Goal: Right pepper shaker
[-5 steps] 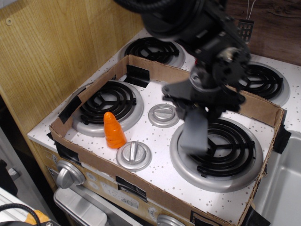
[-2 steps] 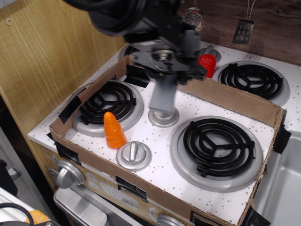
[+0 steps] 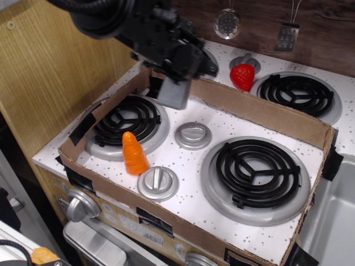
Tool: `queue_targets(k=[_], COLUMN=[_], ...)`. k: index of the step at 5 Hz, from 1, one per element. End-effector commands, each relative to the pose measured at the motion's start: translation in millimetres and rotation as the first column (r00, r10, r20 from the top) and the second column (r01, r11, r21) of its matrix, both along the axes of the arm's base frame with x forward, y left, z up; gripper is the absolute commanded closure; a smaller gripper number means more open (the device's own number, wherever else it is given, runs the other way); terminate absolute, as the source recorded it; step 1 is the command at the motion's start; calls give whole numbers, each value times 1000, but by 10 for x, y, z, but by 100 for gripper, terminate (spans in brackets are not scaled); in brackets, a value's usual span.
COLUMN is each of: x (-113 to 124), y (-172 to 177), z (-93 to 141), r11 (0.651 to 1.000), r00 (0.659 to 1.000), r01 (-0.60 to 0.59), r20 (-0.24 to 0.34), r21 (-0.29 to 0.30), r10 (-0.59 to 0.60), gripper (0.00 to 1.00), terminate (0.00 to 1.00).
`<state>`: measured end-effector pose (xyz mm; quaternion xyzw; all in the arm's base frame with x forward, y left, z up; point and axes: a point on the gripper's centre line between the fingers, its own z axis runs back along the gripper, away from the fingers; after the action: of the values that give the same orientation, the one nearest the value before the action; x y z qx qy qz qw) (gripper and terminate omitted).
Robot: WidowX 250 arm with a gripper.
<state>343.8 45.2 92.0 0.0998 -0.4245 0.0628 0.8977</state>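
Observation:
The pepper shaker [image 3: 173, 95] is a small gray flat body hanging from my gripper [image 3: 177, 75], which is shut on its upper end; its cap is hidden by the fingers. It is held in the air above the back left of the cardboard tray [image 3: 266, 113], just behind the left front burner [image 3: 128, 119]. The black arm reaches in from the top left.
An orange carrot [image 3: 135, 153] stands on the left burner's front rim. Two round silver knobs [image 3: 193, 135] [image 3: 158, 183] lie in the middle. A large burner [image 3: 255, 173] sits at the right. A red strawberry [image 3: 242, 76] stands behind the tray. A metal sink [image 3: 335, 221] is at the far right.
My gripper has carried the gray shaker from above the right burner leftward and back, past the middle knob, to above the tray's back left corner.

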Motion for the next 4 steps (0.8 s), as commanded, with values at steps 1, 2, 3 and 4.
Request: queue_targets(k=[1,2,3,4], x=[20,-27,-99,-210], y=[229,296,313,333], z=[134,59,-30,-120], r11=[996,995,991,988], r00=[975,947,916,902], r01=[-19,-58,-116,-146], r20=[220,321,394,417], r21=[83,81,73,46], r10=[0,29,78,114], gripper=[100,100,100,100], terminate=[0,0,0,0])
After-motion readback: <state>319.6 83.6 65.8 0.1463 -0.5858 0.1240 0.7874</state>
